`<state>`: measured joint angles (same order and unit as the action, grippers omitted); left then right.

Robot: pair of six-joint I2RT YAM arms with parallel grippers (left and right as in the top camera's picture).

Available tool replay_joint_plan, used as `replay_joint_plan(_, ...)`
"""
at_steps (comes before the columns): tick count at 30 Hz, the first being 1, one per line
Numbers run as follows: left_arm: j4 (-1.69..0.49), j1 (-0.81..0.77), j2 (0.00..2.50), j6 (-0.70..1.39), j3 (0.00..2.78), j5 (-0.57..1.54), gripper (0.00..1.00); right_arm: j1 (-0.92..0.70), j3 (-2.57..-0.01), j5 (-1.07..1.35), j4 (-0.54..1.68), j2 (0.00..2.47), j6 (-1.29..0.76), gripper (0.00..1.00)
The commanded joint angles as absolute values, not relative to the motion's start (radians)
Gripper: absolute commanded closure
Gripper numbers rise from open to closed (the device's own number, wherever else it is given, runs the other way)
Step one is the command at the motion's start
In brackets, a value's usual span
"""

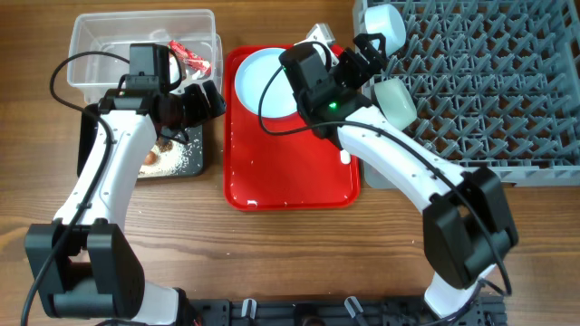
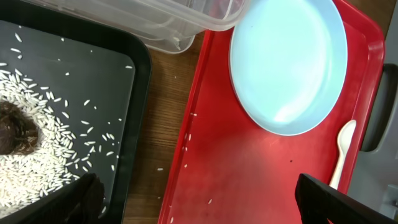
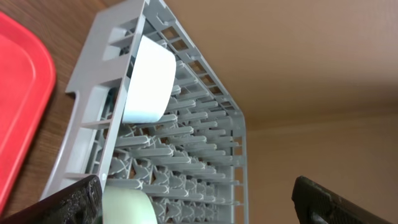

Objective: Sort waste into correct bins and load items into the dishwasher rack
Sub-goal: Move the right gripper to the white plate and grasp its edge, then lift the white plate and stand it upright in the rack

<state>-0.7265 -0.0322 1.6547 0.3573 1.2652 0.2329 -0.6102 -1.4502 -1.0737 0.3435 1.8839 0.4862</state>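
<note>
Grey dishwasher rack (image 1: 489, 91) already holds the pale blue bowl (image 1: 385, 23) and the mint-green bowl (image 1: 397, 98); the snack wrapper (image 1: 192, 60) lies in the clear tub (image 1: 91, 36), rice (image 2: 37, 149) and a brown lump (image 2: 15, 134) in the black tub (image 2: 93, 68). The pale blue plate (image 2: 289, 62) and white spoon (image 2: 342, 155) wait on the red tray (image 1: 290, 172), not yet loaded. Left gripper (image 2: 198, 186) and right gripper (image 3: 196, 186) are spread wide, empty.
</note>
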Motion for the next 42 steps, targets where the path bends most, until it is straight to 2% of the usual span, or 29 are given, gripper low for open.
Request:
replay_joint_plan(1,-0.727,-0.028,1.636,0.356,1.264,0.234,0.00,-0.619,-1.476,-0.783,0.509,1.812,0.206,0.00)
replay_joint_plan(2,-0.727,-0.028,1.636,0.356,1.264,0.234,0.00,-0.619,-1.476,-0.620,0.567,1.799,0.149,0.00)
replay_joint_plan(5,-0.727,-0.028,1.636,0.355,1.264,0.234,0.00,-0.621,-1.477,-0.365,0.632,1.729,0.040,0.00)
replay_joint_plan(7,-0.727,-0.028,1.636,0.356,1.264,0.234,0.00,-0.628,-1.504,-0.265,0.652,1.641,-0.067,0.00)
replay_joint_plan(10,-0.727,-0.028,1.636,0.356,1.264,0.234,0.00,-0.618,-1.509,-0.267,0.591,1.599,-0.223,0.00)
replay_joint_plan(13,-0.727,-0.028,1.636,0.356,1.264,0.234,0.00,-0.540,-1.508,-0.192,0.508,1.732,-0.379,0.00)
replay_joint_plan(17,-0.727,-0.028,1.636,0.356,1.264,0.234,0.00,-0.478,-1.560,0.113,0.517,1.980,-0.406,0.00)
replay_joint_plan(20,-0.727,-0.028,1.636,0.356,1.264,0.234,0.00,-0.477,-1.567,0.251,0.512,2.022,-0.406,0.00)
replay_joint_plan(22,-0.727,-0.028,1.636,0.356,1.264,0.234,0.00,-0.477,-1.561,0.236,0.432,2.022,-0.456,0.00)
replay_joint_plan(23,-0.727,-0.028,1.636,0.356,1.264,0.234,0.00,-0.477,-1.559,0.112,0.412,2.022,-0.564,0.18)
replay_joint_plan(24,-0.727,-0.028,1.636,0.356,1.264,0.234,0.00,-0.477,-1.555,0.025,0.411,2.024,-0.640,0.26)
replay_joint_plan(26,-0.727,-0.028,1.636,0.355,1.264,0.234,0.00,-0.477,-1.555,-0.058,0.405,2.060,-0.666,0.32)
replay_joint_plan(29,-0.727,-0.028,1.636,0.356,1.264,0.234,0.00,-0.477,-1.555,-0.089,0.421,2.120,-0.667,0.36)
replay_joint_plan(31,-0.727,-0.028,1.636,0.356,1.264,0.234,0.00,-0.476,-1.555,-0.090,0.407,2.143,-0.684,0.41)
replay_joint_plan(33,-0.727,-0.028,1.636,0.356,1.264,0.234,0.00,-0.476,-1.555,-0.102,0.389,2.170,-0.685,0.52)
replay_joint_plan(37,-0.727,-0.028,1.636,0.356,1.264,0.234,0.00,-0.476,-1.555,-0.109,0.389,2.235,-0.710,0.59)
replay_joint_plan(38,-0.727,-0.028,1.636,0.356,1.264,0.234,0.00,-0.476,-1.556,-0.105,0.391,2.235,-0.710,0.67)
replay_joint_plan(39,-0.727,-0.028,1.636,0.356,1.264,0.234,0.00,-0.476,-1.556,-0.064,0.395,2.235,-0.700,0.84)
replay_joint_plan(42,-0.727,-0.028,1.636,0.355,1.264,0.234,0.00,-0.475,-1.557,-0.014,0.407,2.234,-0.680,0.93)
